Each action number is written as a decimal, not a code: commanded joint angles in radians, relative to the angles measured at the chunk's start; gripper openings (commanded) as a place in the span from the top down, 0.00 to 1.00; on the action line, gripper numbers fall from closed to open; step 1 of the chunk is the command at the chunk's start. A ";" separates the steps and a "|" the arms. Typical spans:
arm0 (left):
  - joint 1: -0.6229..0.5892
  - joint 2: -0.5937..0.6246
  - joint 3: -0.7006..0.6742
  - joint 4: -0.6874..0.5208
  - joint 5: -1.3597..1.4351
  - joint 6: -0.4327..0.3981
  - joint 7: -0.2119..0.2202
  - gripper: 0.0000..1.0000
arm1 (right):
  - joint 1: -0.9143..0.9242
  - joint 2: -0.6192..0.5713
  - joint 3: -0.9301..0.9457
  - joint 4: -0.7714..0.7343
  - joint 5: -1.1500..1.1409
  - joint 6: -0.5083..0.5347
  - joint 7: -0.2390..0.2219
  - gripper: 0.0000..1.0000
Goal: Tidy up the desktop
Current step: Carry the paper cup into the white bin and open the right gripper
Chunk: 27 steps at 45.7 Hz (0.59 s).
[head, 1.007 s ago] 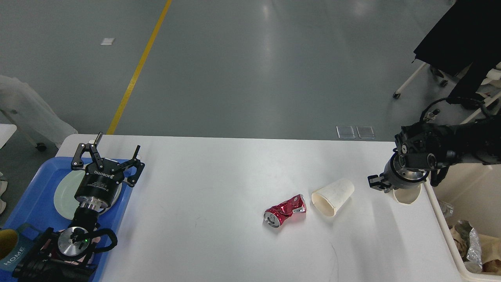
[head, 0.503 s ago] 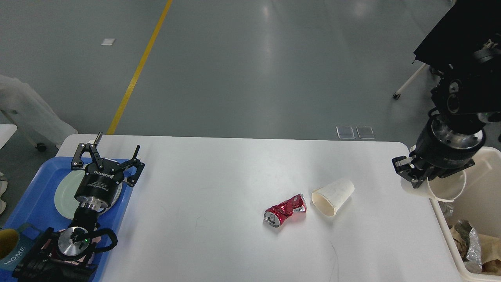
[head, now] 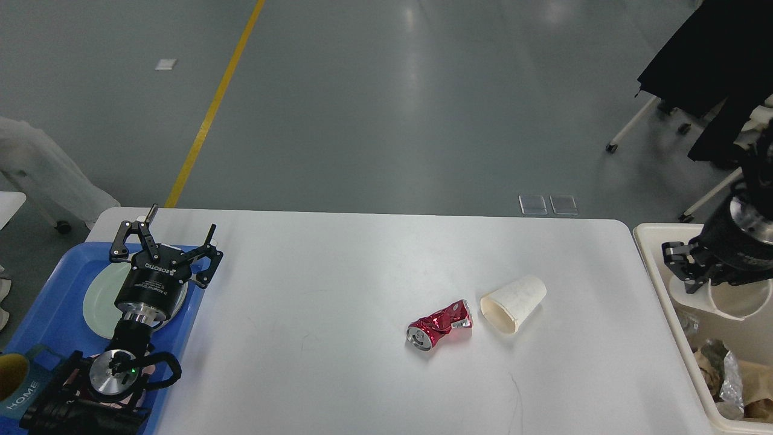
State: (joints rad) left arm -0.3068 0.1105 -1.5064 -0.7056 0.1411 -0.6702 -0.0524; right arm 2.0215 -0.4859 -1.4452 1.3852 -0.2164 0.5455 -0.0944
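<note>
The white desktop (head: 338, 272) carries a crushed red can (head: 439, 325) and a paper cup (head: 514, 304) lying on its side, both right of centre. My right gripper (head: 706, 281) is past the table's right edge, over the cream bin (head: 649, 248), shut on a second paper cup (head: 734, 302) that hangs under it. My left gripper (head: 181, 222) is open and empty, held above the blue tray (head: 54, 302) at the left end.
The tray holds a pale green plate (head: 99, 296) and a mug marked HOME (head: 18, 383). The bin has crumpled rubbish (head: 724, 368) inside. Black-draped chairs (head: 706, 54) stand behind, at the far right.
My right gripper lifted the second paper cup from the desktop's right end and carried it right, to over the bin. The left arm, can and lying cup have not moved.
</note>
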 commanded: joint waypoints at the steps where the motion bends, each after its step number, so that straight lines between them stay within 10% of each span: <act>1: 0.000 0.000 0.000 0.000 0.000 0.000 -0.001 0.03 | -0.260 -0.025 0.006 -0.259 -0.024 -0.002 -0.002 1.00; 16: 0.000 0.000 0.000 0.000 0.000 0.000 -0.001 0.03 | -0.875 -0.074 0.287 -0.857 -0.021 -0.045 -0.001 1.00; 27: 0.000 0.000 0.000 0.000 0.000 0.000 -0.001 0.03 | -1.247 -0.022 0.517 -1.063 -0.023 -0.343 0.001 1.00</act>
State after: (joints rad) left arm -0.3068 0.1105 -1.5064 -0.7056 0.1411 -0.6702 -0.0538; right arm 0.9121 -0.5430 -1.0184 0.3758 -0.2378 0.3651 -0.0939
